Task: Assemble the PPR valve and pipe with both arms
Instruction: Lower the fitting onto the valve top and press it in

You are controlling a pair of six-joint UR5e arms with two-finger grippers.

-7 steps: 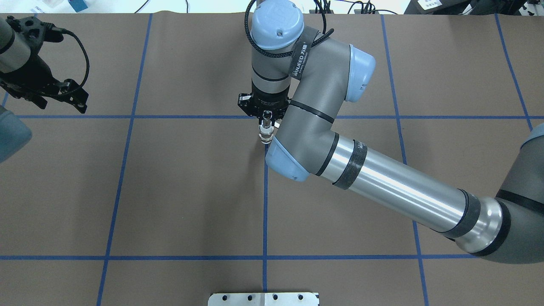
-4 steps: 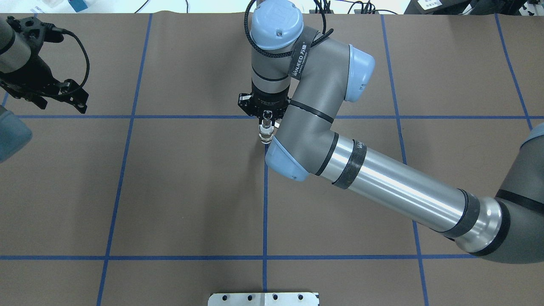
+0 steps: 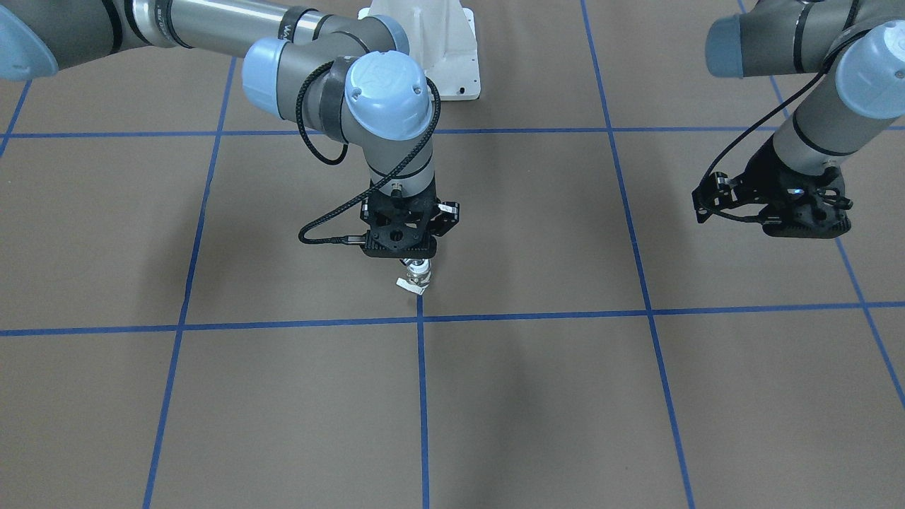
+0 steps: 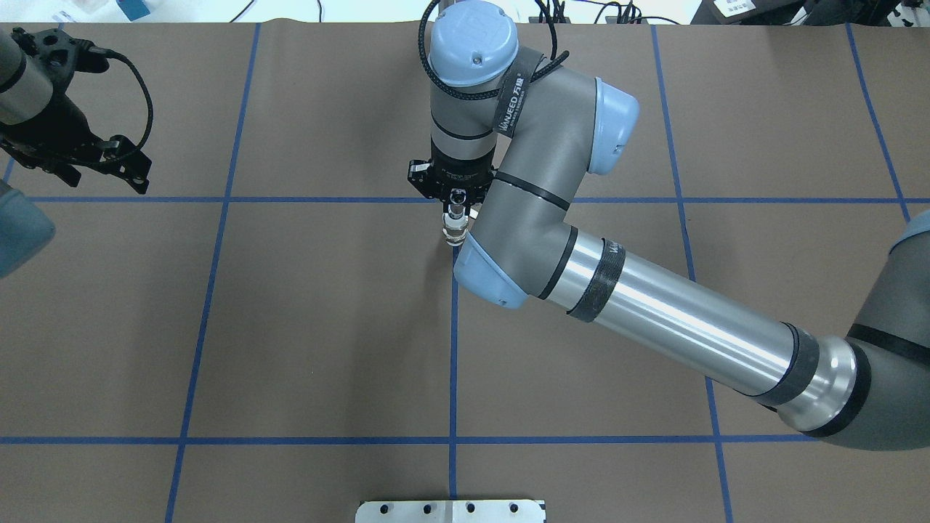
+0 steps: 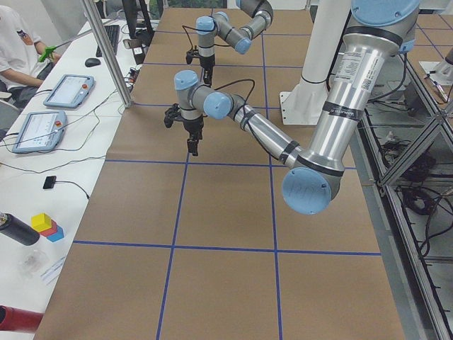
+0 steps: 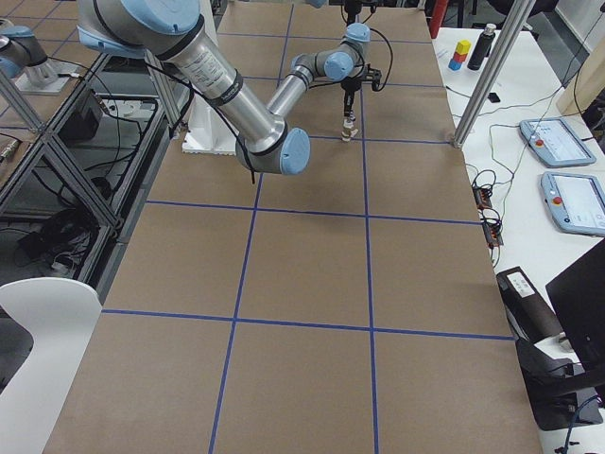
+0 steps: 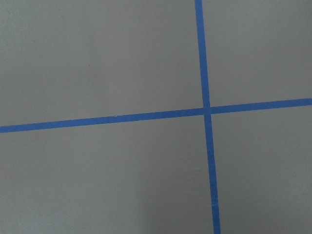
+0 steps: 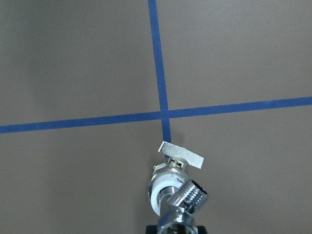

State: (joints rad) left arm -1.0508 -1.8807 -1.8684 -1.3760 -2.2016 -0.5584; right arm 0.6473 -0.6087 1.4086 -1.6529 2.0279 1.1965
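Now the right gripper pinches the pipe, the valve hanging beneath; the left gripper is empty, but I cannot tell whether it is open or closed.

Right arm and left arm: grey tubes, pale blue joint caps, polished silver forearm section. Black cable loops at each wrist; a black strap with white lettering wraps the right arm.

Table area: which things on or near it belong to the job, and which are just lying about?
Job: stubby white-and-brass PPR valve, shiny chrome bent pipe, black right gripper, black left gripper.
Lying about: white bolted pedestal, grey touchscreen tablets, yellow-red-blue blocks.
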